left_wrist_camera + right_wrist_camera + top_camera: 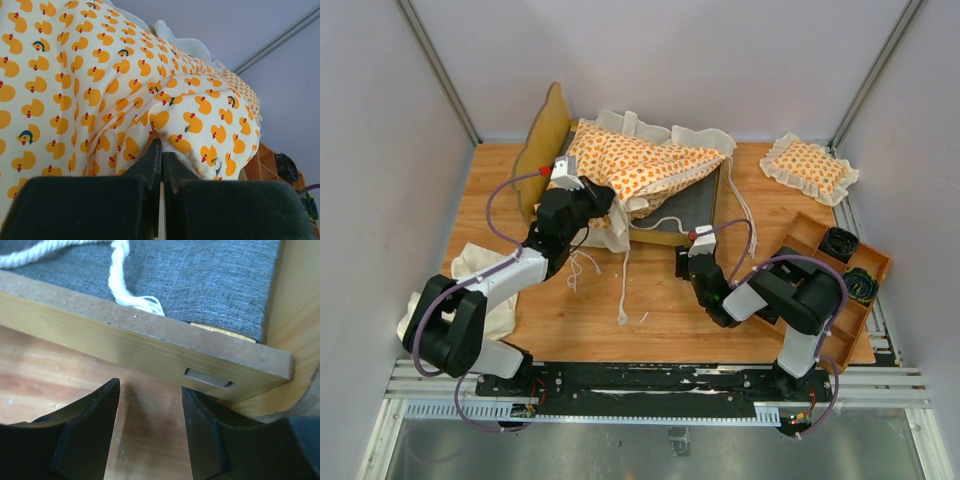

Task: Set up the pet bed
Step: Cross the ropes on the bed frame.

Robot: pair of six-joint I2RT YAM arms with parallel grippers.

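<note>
The pet bed's light-wood frame, with its scalloped headboard point(552, 125) and grey fabric base point(698, 200), stands at the back middle of the table. The large orange-patterned cushion point(640, 162) lies bunched over its left part, ruffles and tie strings point(623, 275) hanging off the front. My left gripper point(592, 192) is shut on a fold of the cushion point(100, 75) at its near left edge, the fingertips point(156, 150) pressed together in the fabric. My right gripper point(686, 258) is open and empty just above the table, in front of the frame's side rail point(150, 347) near the foot corner.
A small square patterned pillow point(810, 168) lies at the back right. A wooden tray point(865, 300) with dark items stands at the right edge. A plain cream cloth point(480, 275) lies under my left arm. One white tie string point(122, 275) rests on the grey base point(215, 275).
</note>
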